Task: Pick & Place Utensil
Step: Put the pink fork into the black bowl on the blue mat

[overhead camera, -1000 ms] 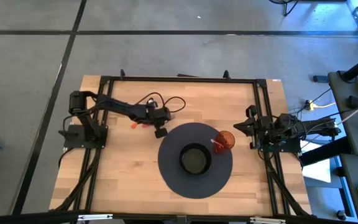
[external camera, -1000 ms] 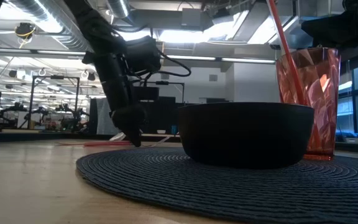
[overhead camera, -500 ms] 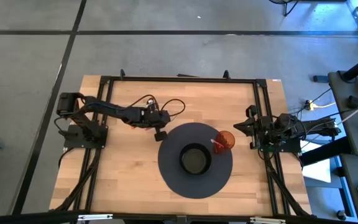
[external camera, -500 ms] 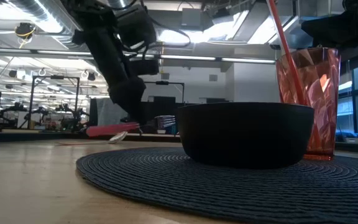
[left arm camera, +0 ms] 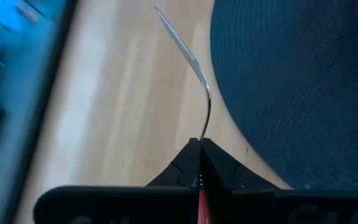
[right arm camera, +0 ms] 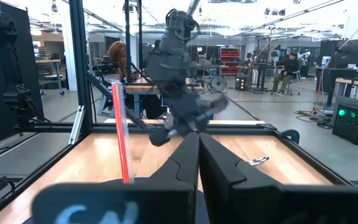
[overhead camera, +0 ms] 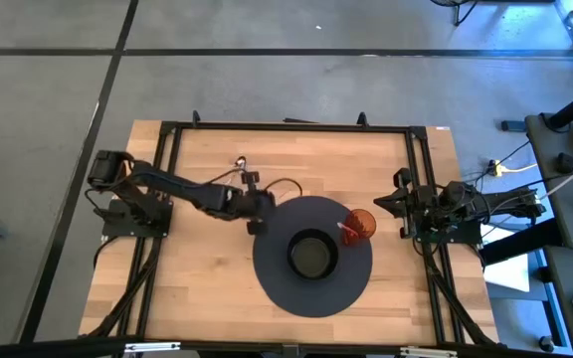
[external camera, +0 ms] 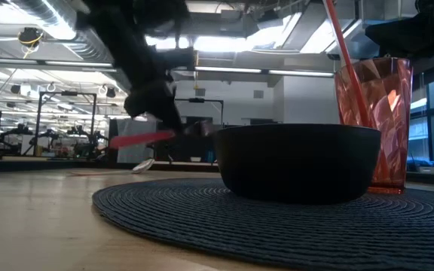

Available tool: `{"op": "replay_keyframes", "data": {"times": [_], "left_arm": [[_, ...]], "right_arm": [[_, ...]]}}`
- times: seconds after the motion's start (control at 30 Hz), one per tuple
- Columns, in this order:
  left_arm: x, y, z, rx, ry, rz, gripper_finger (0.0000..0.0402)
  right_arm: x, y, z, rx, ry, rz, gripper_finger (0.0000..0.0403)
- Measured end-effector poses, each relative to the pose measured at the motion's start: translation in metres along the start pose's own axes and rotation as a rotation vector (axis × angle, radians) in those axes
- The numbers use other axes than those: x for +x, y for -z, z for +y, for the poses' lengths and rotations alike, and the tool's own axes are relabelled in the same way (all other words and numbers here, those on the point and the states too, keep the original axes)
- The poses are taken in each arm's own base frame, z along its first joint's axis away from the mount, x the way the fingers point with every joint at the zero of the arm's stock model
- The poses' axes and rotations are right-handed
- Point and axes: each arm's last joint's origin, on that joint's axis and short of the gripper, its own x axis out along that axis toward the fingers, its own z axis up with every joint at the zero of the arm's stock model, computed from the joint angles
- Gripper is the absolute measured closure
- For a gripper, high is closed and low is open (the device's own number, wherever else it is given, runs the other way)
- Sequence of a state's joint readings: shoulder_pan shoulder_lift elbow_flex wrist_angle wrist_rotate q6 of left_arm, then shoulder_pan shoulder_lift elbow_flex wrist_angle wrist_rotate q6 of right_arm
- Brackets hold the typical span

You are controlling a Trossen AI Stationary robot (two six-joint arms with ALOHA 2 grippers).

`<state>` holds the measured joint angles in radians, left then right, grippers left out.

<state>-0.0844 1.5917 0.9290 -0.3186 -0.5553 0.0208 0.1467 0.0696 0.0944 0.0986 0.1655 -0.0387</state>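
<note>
Left gripper (left arm camera: pixel 201 163) is pinching the utensil (left arm camera: pixel 188 59) by its red handle, lifted off the desk (overhead camera: pixel 197 288), silver head jutting straight ahead beside the dark round mat's (overhead camera: pixel 351 283) edge, black bowl (overhead camera: pixel 312 255) lying further right.

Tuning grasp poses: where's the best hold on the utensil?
Probably the orange-red handle, coming from above and across it, as the left claw holds the utensil. The handle is straight, and the thin curved metal head juts forward free.
</note>
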Motion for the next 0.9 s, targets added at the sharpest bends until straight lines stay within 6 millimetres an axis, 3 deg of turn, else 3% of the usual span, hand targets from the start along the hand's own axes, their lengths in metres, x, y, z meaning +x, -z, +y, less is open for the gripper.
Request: {"op": "replay_keyframes", "data": {"times": [0.2,0.37,0.5,0.7,0.9], "left_arm": [[-0.041,-0.031,-0.032,0.276,-0.126,-0.130,0.0400],[-0.060,-0.040,-0.072,0.584,-0.263,-0.184,0.0400],[-0.058,-0.037,-0.102,0.835,-0.327,-0.196,0.0400],[-0.031,-0.031,-0.139,1.227,-0.451,-0.131,0.0400],[-0.016,-0.048,-0.160,1.430,-0.510,-0.095,0.0400]], "right_arm": [[0.000,0.000,0.000,0.000,0.000,0.000,0.0389],[0.000,0.000,0.000,0.000,0.000,0.000,0.0389],[0.000,0.000,0.000,0.001,0.001,0.001,0.0389],[0.000,0.000,0.000,0.001,0.000,0.002,0.0389],[0.000,0.000,0.000,0.001,0.000,0.001,0.0389]]}}
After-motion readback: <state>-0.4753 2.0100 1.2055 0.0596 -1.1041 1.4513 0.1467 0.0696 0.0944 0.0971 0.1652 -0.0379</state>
